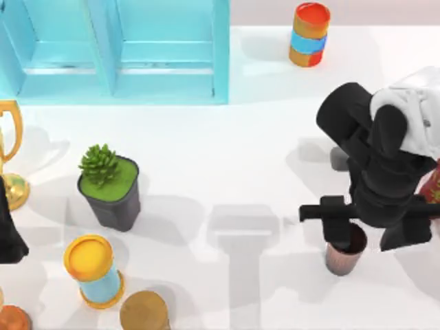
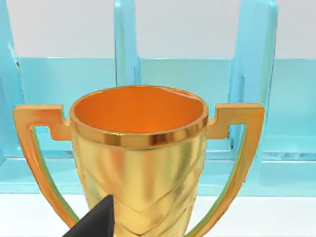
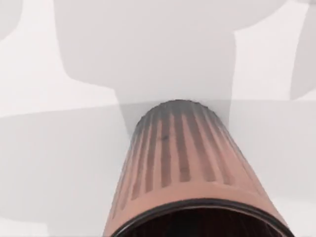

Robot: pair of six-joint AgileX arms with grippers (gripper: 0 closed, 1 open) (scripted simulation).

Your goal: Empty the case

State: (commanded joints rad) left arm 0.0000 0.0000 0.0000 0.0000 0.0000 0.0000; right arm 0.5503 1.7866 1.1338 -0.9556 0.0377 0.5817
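Over a ribbed copper-brown cup at the table's right side, well away from the case and toward the near edge: the right gripper, black, directly above the cup's dark mouth. How far apart its fingers stand cannot be told, nor whether they touch the cup. Seen from the right wrist, that same cup close up, ribbed wall flaring toward a dark rim. At the table's left edge, near and in front of the case's left end: the left arm, beside a gold trophy; a dark tip of the left gripper low before the two-handled trophy cup, its opening impossible to judge. Across the far left of the table: the case, light blue, with upright dividers and open compartments; one case only. In front of the case: one succulent in a dark pot, one yellow-topped blue cylinder, one bronze disc-topped can, one copper-coloured round thing at the near left corner. Right of the case: one striped red, orange and blue can. Underneath all, a plain white tabletop marked with soft grey shadows.
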